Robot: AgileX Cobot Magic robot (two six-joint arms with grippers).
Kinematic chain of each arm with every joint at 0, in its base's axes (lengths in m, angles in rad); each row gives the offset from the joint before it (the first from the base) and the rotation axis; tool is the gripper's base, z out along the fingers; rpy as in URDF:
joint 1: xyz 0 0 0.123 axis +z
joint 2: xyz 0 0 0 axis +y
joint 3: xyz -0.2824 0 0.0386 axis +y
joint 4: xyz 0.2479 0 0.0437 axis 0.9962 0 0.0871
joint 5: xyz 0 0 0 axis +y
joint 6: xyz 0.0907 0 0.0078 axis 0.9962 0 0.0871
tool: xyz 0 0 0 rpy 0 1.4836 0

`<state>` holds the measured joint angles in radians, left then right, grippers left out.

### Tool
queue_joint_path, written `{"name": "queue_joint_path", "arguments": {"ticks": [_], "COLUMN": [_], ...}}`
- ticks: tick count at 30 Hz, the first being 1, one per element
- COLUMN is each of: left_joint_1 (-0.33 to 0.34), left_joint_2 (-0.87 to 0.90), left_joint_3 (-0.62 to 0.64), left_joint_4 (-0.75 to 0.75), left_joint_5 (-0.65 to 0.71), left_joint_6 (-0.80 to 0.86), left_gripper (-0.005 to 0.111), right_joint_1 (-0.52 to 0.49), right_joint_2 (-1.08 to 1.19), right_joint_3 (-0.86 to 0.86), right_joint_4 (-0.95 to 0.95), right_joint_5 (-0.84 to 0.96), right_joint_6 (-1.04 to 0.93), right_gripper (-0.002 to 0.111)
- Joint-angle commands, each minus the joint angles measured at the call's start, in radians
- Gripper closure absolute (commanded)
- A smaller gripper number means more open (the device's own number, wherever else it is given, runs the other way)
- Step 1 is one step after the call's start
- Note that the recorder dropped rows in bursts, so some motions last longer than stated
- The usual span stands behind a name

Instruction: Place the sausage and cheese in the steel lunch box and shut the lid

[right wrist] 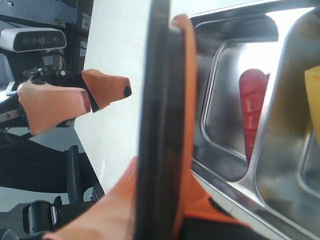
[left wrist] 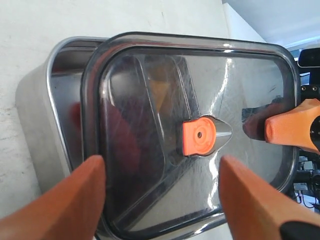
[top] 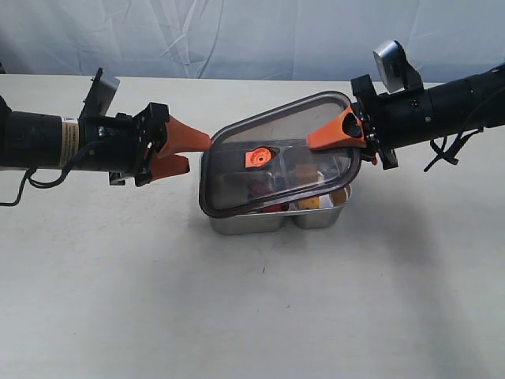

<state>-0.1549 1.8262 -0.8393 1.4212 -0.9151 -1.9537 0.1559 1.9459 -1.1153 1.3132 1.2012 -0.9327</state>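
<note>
Our right gripper is closed on the lid, pinching its raised right end and holding it tilted over the box. The box stands mid-table, nearer the far edge. Our left gripper gapes wide, empty, just beside the lid's left end. Sausage and cheese lie in separate compartments.

Steel lunch box is sitting mid-table, nearer the far edge. Sausage is lying in its left compartment, cheese in the right. Lid is leaning over the box, with its left end down at the rim and its right end raised, pinched in the right gripper. Left gripper is hanging just beside the lid's left end, apart from it, jaws spread.
</note>
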Motion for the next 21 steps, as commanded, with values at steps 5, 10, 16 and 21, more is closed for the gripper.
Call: {"name": "queue_joint_path", "arguments": {"ticks": [5,10,16,21], "left_joint_1": [-0.006,-0.006,-0.006,-0.006], "left_joint_2": [0.001,0.001,0.001,0.001], "left_joint_3": [0.001,0.001,0.001,0.001], "left_joint_4": [-0.012,0.001,0.015,0.011], "left_joint_5": [0.004,0.018,0.032,0.032], "left_joint_6": [0.002,0.002,0.002,0.000], "left_gripper": [0.045,0.045,0.045,0.045], "right_joint_1": [0.003,0.003,0.003,0.003], "right_joint_2": [0.003,0.003,0.003,0.003], "right_joint_3": [-0.001,-0.001,-0.001,-0.001], "right_joint_4": [-0.056,-0.059,-0.127,-0.138], "right_joint_5": [0.020,0.020,0.020,0.020], "right_joint_6": [0.011,0.036,0.054,0.054], "right_gripper": [0.059,0.045,0.045,0.085]}}
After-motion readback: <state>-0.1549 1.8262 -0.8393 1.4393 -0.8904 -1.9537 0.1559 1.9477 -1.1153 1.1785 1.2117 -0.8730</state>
